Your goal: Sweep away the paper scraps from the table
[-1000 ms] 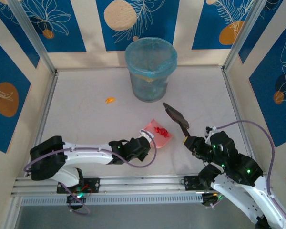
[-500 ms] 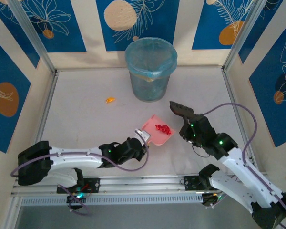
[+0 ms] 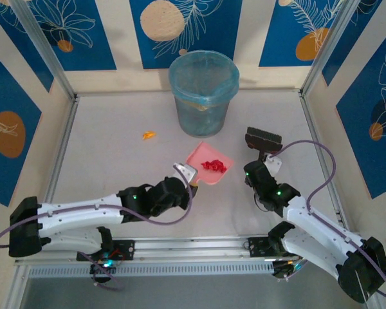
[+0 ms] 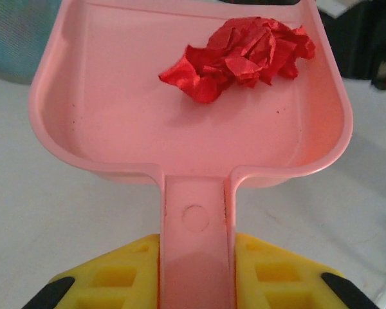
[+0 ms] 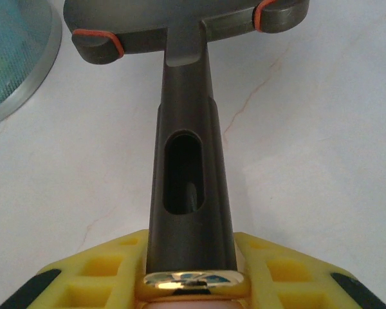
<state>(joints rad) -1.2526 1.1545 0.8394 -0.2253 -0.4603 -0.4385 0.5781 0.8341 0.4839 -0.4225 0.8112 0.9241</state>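
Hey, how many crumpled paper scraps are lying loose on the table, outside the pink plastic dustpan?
1: a small orange crumpled paper scrap on the pale grey table, left of the blue-lined bin. The arms may hide others.

One bench [image 3: 116,174] carries one bin [image 3: 203,112], one pink dustpan [image 3: 197,170] and one dark brush [image 3: 262,138]. Two arms stand at its near edge, the left arm [image 3: 83,215] and the right arm [image 3: 315,228], with two grippers, the left gripper [image 4: 196,277] and the right gripper [image 5: 192,270]. Paper comes to one loose orange scrap [image 3: 148,135] and one red clump [image 3: 213,165], its pieces too bunched to count.
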